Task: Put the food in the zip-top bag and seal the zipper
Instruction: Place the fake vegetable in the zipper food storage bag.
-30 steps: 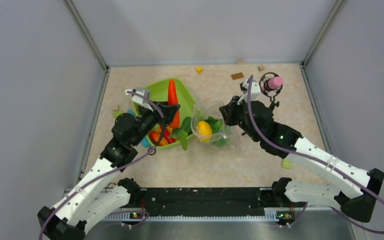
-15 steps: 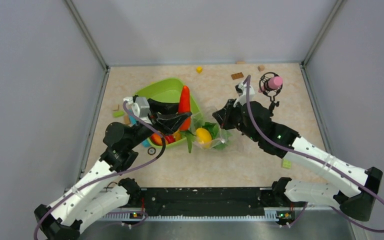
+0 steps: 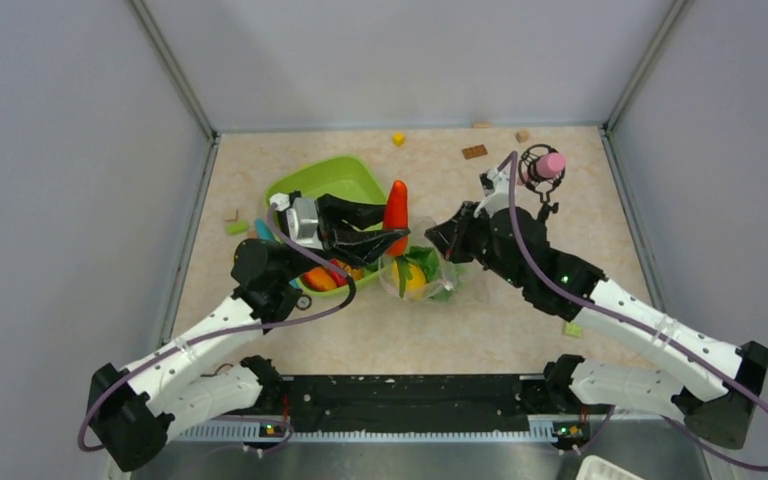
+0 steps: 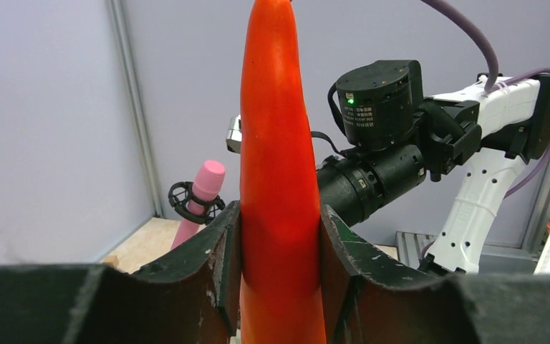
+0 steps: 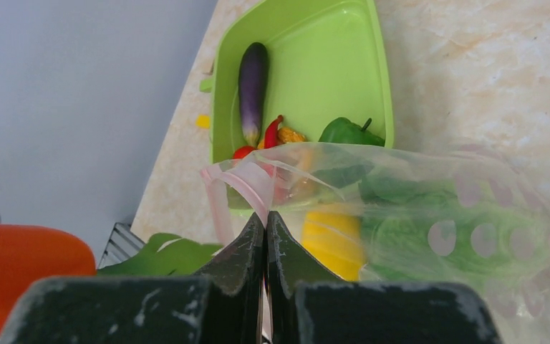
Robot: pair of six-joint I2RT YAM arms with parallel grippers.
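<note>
Left gripper (image 3: 395, 222): clamped on a long orange plastic toy carrot (image 3: 396, 198). In the left wrist view its two dark fingers (image 4: 218, 244) press the carrot's sides, and the carrot stands upright between them, pointed end up.
Carrot's place: held between the right rim of the tray and the mouth of the bag, with its lower end at the bag's left edge in the top view.
Right gripper (image 5: 266, 229): jaws pressed tight together, pinching the mouth edge of the clear, crinkly zip-top bag (image 3: 445, 280) at its pinkish strip.
Bag: lies near the middle of the bench, just right of the tray, its mouth turned towards the tray and gaping open.
Zipper (image 5: 247, 179): a thin pinkish strip, unsealed, its two sides bowed apart.
Inside the bag: a yellow plastic lemon (image 3: 410, 278) and a pale green leafy cabbage (image 5: 401, 233), side by side.
Tray: a lime-green plastic tray (image 5: 308, 43), left of the bench's middle towards the far edge.
In the tray: a purple eggplant (image 5: 252, 72), a red chilli (image 5: 273, 131) and a green pepper (image 5: 344, 132), the last two at the side nearest the bag.
Far right corner: a pink-tipped object in a black ring holder (image 3: 543, 165).
Far edge: a small yellow block (image 3: 398, 139) and a brown block (image 3: 475, 152), well apart from the bag.
</note>
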